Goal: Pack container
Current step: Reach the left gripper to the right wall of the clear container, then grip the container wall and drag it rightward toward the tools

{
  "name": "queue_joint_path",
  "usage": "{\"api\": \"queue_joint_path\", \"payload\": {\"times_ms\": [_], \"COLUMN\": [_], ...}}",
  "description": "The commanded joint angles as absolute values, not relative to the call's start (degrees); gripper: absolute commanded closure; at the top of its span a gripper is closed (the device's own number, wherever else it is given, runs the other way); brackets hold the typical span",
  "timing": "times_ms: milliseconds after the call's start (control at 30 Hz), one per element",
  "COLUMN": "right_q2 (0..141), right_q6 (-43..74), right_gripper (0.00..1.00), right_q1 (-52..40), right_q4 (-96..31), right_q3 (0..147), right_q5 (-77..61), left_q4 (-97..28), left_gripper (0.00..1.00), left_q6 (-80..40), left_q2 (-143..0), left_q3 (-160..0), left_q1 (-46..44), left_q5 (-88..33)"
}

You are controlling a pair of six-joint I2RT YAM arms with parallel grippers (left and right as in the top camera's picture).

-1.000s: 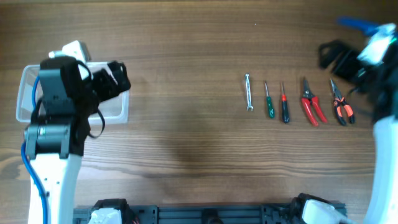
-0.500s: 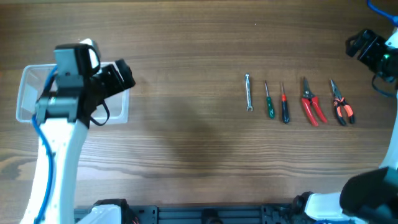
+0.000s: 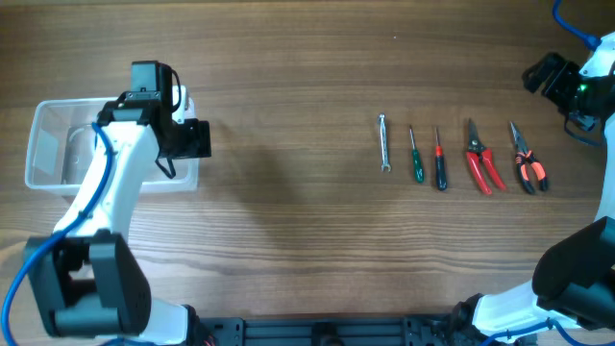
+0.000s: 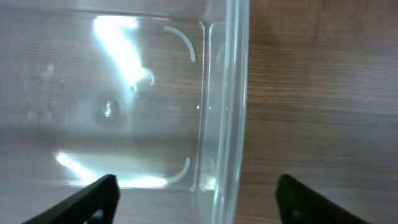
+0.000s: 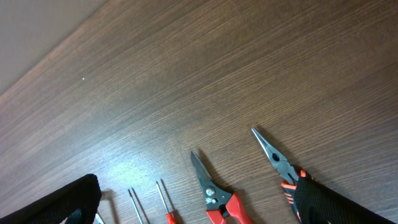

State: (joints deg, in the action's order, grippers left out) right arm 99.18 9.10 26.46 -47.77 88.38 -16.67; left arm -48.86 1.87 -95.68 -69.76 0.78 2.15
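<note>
judging by its thin clear walls, the container (image 3: 60, 154) should be light, a little flexible and slick, so it may skate on the counter (image 3: 288, 211) if you nudge it. it sits at the left end, well apart from the row of hand tools (image 3: 442, 159). your left jaws stand wide apart, straddling its wall nearest the tools; pinch that wall gently. your right jaws are apart too, empty, near the pliers (image 5: 277, 162) and cutters (image 5: 208, 183).
</note>
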Motion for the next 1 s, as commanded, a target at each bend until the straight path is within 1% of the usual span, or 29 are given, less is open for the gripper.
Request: {"api": "queue_joint_path", "payload": {"times_ms": [0, 100, 200, 267, 300, 333, 433, 467, 500, 567, 667, 967], "right_q2": [99.66, 99.66, 99.66, 99.66, 99.66, 99.66, 99.66, 99.66, 99.66, 99.66, 99.66, 99.66], "right_q6": [9.15, 9.15, 8.95, 8.99, 8.99, 8.97, 8.99, 8.99, 8.97, 9.02, 9.15, 9.08], "right_gripper": [0.00, 0.01, 0.01, 0.06, 0.09, 0.11, 0.13, 0.13, 0.13, 0.14, 0.15, 0.15], "right_q1": [26.55, 26.55, 26.55, 26.50, 26.50, 26.50, 26.50, 26.50, 26.50, 26.48, 26.48, 26.48], "right_q4": [-47.99, -49.04, -49.67, -50.06, -50.19, -50.24, -50.22, -50.22, -50.22, -50.24, -50.19, -50.17], "right_q3": [89.52, 89.52, 89.52, 89.52, 89.52, 89.52, 89.52, 89.52, 89.52, 89.52, 89.52, 89.52], "right_q5": [-16.32, -16.29, -16.25, -16.27, -16.27, -16.29, -16.27, -16.27, -16.27, -16.29, -16.29, -16.29], "left_q4": [-46.24, -44.75, -44.53, -44.31, -44.31, -44.34, -44.36, -44.47, -44.62, -44.62, -44.60, -44.53], "left_gripper": [0.28, 0.30, 0.44, 0.61, 0.65, 0.66, 0.67, 0.71, 0.71, 0.77, 0.95, 0.96], "left_q6": [8.88, 8.91, 10.59, 10.52, 10.52, 10.52, 9.85, 9.26, 7.88, 4.05, 2.09, 2.00], "left_q2": [-98.45, -99.68, -100.51, -100.86, -100.86, -100.88, -100.88, -100.88, -100.88, -100.86, -100.86, -100.86], "left_q3": [-70.30, -70.30, -70.30, -70.30, -70.30, -70.30, -70.30, -70.30, -70.30, -70.30, -70.30, -70.30], "left_q1": [0.36, 0.36, 0.36, 0.36, 0.36, 0.36, 0.34, 0.36, 0.34, 0.19, -0.99, -9.91], "left_q5": [3.05, 2.31, -0.60, -1.45, -1.45, -1.45, -1.50, -1.69, -1.96, -1.91, -2.07, -2.09]}}
